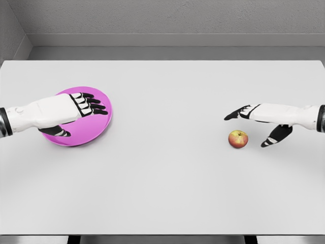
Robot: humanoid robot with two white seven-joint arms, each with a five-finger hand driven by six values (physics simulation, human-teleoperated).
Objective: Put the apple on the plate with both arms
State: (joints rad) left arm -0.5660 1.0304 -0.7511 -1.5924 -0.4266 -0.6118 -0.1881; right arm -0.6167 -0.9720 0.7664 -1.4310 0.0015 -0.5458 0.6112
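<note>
One apple sits on the white table, right of centre, just beside the right hand, whose fingers are spread and empty. One pink plate lies far left, with the left hand over it, fingers extended, holding nothing.

The left hand lies spread over the magenta plate; the right hand hovers open just beside the apple on the white table.
</note>
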